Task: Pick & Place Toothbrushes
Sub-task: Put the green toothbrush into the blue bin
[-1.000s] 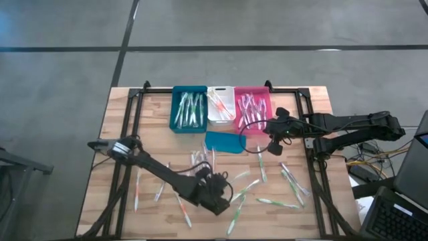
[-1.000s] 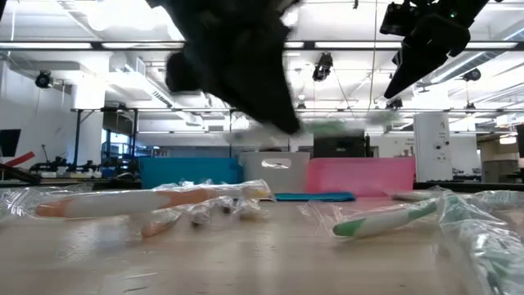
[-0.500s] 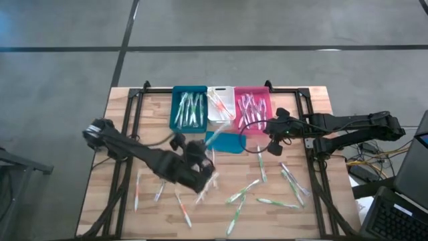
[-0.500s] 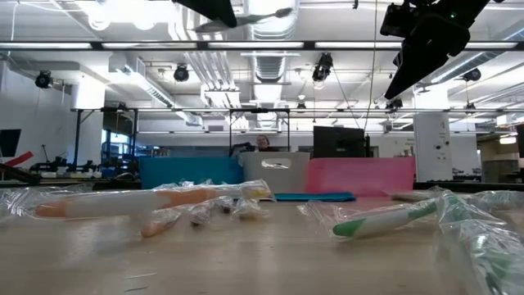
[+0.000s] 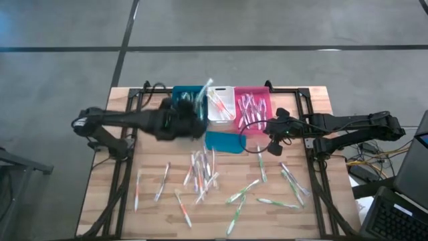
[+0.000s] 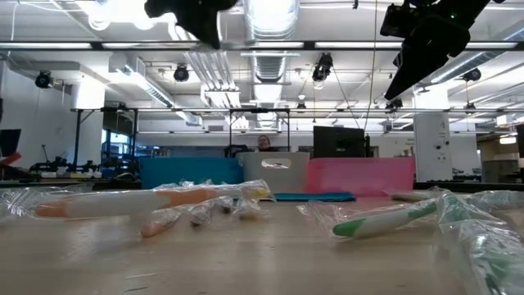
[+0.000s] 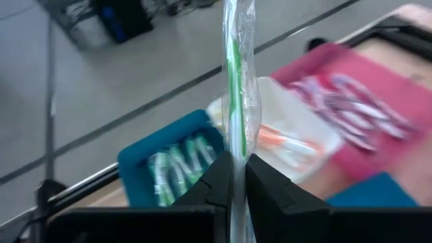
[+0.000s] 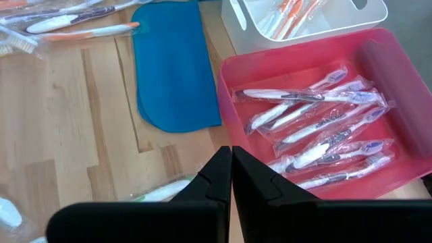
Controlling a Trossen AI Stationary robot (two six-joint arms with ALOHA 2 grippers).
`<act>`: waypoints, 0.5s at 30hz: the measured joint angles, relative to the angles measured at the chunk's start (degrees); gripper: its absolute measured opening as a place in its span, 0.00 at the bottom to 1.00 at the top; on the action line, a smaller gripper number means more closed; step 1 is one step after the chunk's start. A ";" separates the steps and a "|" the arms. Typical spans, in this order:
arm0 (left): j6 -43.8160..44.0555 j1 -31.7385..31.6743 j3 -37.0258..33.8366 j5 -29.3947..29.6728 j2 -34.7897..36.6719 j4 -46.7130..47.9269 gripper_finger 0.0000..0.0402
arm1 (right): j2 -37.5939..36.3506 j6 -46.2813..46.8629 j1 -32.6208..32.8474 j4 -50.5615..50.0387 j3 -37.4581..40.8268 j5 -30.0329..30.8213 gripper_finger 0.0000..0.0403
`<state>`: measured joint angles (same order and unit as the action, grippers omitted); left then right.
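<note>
left gripper (image 7: 238,177) pinched tight on a green wrapped toothbrush (image 7: 237,88), up over the teal bin (image 5: 189,109), right gripper (image 8: 231,174) fully closed and empty beside the pink bin (image 8: 378,67), more loose toothbrushes (image 5: 200,175) scattered on the table (image 5: 154,150)

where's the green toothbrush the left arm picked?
Clamped in the left gripper, the wrapped green toothbrush is held up over the teal bin at the table's far edge.

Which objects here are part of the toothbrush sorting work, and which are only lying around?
Part of the job:
- green toothbrush held by left gripper
- loose toothbrushes
- teal bin
- white bin
- pink bin

Just lying about:
- flat teal piece
- cables
</note>
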<state>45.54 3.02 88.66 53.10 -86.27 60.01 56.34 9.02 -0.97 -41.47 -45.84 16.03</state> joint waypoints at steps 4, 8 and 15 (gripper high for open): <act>-2.27 -7.77 0.00 -4.74 0.12 -0.07 0.08 | 0.00 0.00 0.00 0.00 0.02 0.00 0.02; -3.75 -14.33 -0.06 -9.77 -0.05 -0.22 0.08 | 0.00 -0.22 0.00 0.00 0.04 0.00 0.02; -4.62 -22.16 -5.48 -14.51 -0.23 -4.69 0.08 | 0.00 -0.23 0.00 0.00 0.35 0.00 0.02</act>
<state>40.92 -19.14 83.19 38.60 -86.50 55.33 56.34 8.79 -0.97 -41.47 -45.50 16.03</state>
